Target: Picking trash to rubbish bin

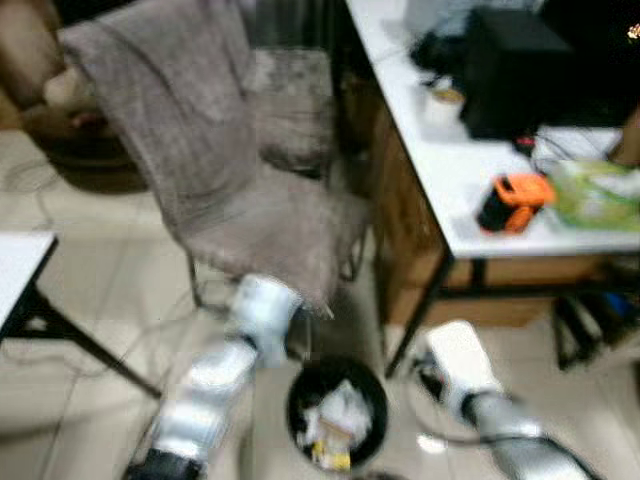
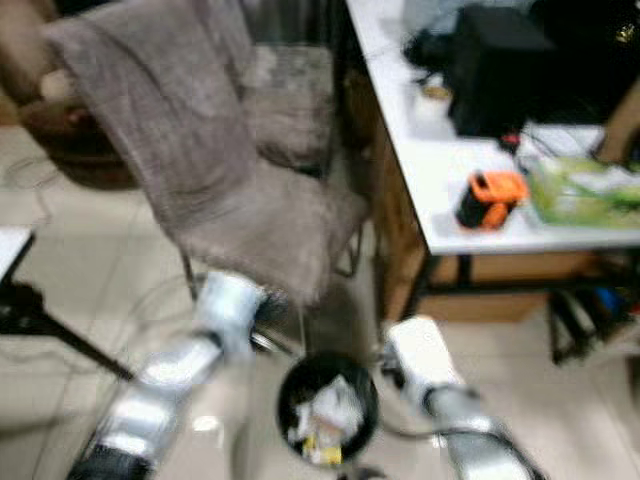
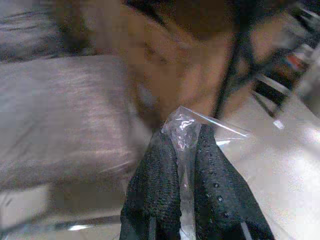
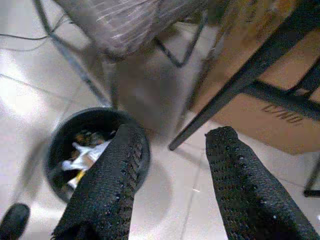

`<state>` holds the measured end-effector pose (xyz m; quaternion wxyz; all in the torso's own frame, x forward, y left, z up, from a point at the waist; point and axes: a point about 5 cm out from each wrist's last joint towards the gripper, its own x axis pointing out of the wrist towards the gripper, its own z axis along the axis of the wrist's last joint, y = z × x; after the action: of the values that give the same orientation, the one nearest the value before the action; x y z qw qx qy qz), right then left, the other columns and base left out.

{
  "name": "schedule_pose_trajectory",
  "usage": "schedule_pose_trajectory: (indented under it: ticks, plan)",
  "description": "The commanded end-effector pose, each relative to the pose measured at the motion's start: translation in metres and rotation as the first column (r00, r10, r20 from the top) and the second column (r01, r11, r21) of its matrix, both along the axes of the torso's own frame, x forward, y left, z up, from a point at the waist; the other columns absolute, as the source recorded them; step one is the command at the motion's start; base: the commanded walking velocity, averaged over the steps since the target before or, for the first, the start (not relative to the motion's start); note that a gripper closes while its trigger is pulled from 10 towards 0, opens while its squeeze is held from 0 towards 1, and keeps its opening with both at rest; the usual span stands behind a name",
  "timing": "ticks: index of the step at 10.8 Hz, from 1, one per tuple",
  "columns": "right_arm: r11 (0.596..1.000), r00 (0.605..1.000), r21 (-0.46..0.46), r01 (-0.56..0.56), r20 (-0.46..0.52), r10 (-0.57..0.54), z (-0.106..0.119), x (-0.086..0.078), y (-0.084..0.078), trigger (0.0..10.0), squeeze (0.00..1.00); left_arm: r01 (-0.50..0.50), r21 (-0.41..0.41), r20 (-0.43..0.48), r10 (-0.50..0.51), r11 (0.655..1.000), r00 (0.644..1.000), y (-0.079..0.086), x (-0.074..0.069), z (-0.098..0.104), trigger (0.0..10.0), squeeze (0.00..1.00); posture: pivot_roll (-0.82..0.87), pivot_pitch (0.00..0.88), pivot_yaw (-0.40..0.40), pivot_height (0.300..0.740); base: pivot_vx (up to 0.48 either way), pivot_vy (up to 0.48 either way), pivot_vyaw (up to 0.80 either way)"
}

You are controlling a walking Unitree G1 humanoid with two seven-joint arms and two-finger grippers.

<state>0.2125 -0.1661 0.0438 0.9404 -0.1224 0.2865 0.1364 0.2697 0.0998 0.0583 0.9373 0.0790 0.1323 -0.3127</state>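
- Your left gripper (image 3: 186, 200) is pinched tight on a clear plastic wrapper (image 3: 192, 131), which sticks up between the two black fingers
- That left arm (image 1: 225, 375) reaches forward just left of the black rubbish bin (image 1: 370, 385), in front of the chair draped in grey cloth (image 1: 200, 130)
- Your right gripper (image 4: 172, 185) holds nothing, fingers spread wide, hovering above the tiled floor (image 4: 170, 200) beside the bin
- The bin already holds white and yellow scraps (image 1: 335, 425)
- The white worktop (image 1: 460, 170) on your right carries an orange-and-black tool (image 1: 513, 202)

Cardboard box (image 4: 280, 117) bears faint lettering, perhaps "C/NO".
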Motion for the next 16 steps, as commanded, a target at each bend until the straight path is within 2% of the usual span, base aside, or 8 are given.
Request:
schedule_pose_trajectory:
  ticks: [1,4,6,8,13,14,15,16]
  plan:
    - [1.0,1.0,0.011,-0.006,0.001,0.006,0.001,-0.001,0.004,10.0,0.0,0.004,0.05,-0.01,-0.003,0.999,1.0,0.012,-0.001,-0.005,10.0,0.0,-0.15,0.088,-0.008,0.74,0.0,0.0,0.0]
    - [1.0,1.0,0.011,0.004,-0.004,-0.003,0.002,-0.004,0.004,10.0,0.0,-0.065,0.03,0.013,0.065,0.997,0.998,0.019,0.0,-0.006,10.0,0.0,-0.15,0.091,-0.005,0.74,0.0,0.0,0.0]
    - [1.0,0.999,-0.002,-0.009,-0.032,0.009,0.0,-0.007,0.003,10.0,0.0,0.017,0.043,-0.07,-0.014,0.999,0.997,0.014,-0.003,-0.019,10.0,0.0,-0.16,0.09,-0.011,0.74,0.0,0.0,0.0]
    - [0.991,0.991,0.012,-0.133,-0.031,0.134,0.008,-0.009,0.004,10.0,0.0,0.109,0.077,-0.155,-0.096,0.991,0.983,0.0,0.002,-0.035,10.0,0.0,-0.17,0.099,-0.011,0.74,0.0,0.0,0.0]
    - [0.903,0.896,0.125,-0.41,-0.129,0.424,0.037,-0.054,-0.007,10.0,0.0,0.192,0.036,-0.152,-0.185,0.981,0.971,-0.051,0.019,-0.035,10.0,0.0,-0.24,0.138,0.008,0.74,0.0,0.0,0.0]
    - [0.896,0.885,0.134,-0.422,-0.151,0.44,0.041,-0.06,-0.011,10.0,0.0,0.218,0.03,-0.163,-0.21,0.976,0.964,-0.056,0.019,-0.035,10.0,0.08,-0.25,0.147,0.013,0.74,0.0,0.0,0.0]
    - [0.894,0.882,0.136,-0.427,-0.155,0.445,0.043,-0.061,-0.011,10.0,0.0,0.244,0.028,-0.176,-0.235,0.969,0.956,-0.058,0.018,-0.036,10.0,1.0,-0.25,0.148,0.013,0.74,0.0,0.0,0.0]
    - [0.891,0.878,0.142,-0.432,-0.16,0.451,0.044,-0.062,-0.011,10.0,0.0,0.276,0.021,-0.194,-0.267,0.961,0.944,-0.06,0.015,-0.038,10.0,1.0,-0.25,0.15,0.013,0.74,0.0,0.0,0.0]
